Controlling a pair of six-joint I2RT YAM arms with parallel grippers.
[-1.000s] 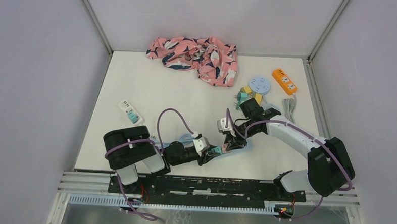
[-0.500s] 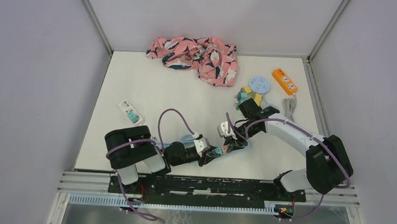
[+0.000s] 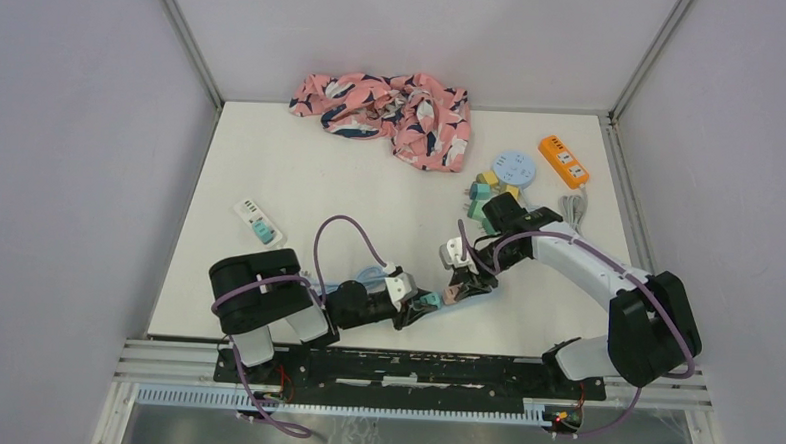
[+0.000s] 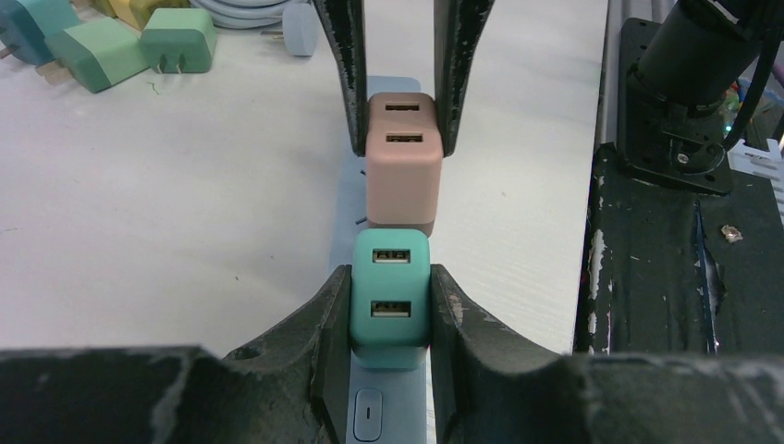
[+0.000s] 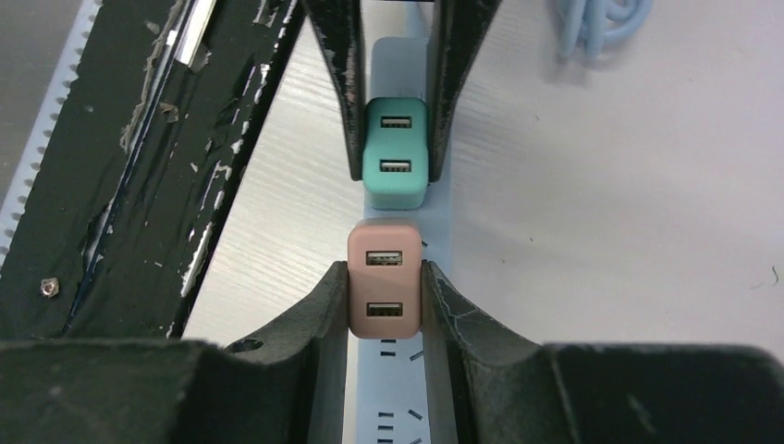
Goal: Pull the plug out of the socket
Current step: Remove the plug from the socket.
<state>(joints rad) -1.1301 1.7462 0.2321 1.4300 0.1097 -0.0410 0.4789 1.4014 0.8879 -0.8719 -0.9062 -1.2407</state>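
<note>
A pale blue power strip, the socket [image 4: 388, 412], lies flat near the table's front edge. A teal USB plug [image 4: 390, 296] stands in it, and my left gripper [image 4: 390, 277] is shut on its sides. Just beyond it a pink USB plug [image 4: 402, 166] is clamped by my right gripper [image 4: 400, 139], also shut. In the right wrist view the pink plug [image 5: 385, 282] hangs over empty slots of the strip [image 5: 399, 388] and looks slightly raised from it. From above, both grippers [image 3: 428, 302] [image 3: 456, 293] meet tip to tip.
A floral cloth [image 3: 384, 107] lies at the back. At the right are a round blue socket [image 3: 512, 168], an orange strip [image 3: 563, 159], loose plugs [image 3: 486, 189] and a grey cable [image 3: 572, 215]. A white strip [image 3: 255, 221] lies left. A black rail [image 3: 413, 368] borders the front edge.
My right wrist has shifted a little to the right with the pink plug still gripped. The left gripper and the teal plug have stayed put.
</note>
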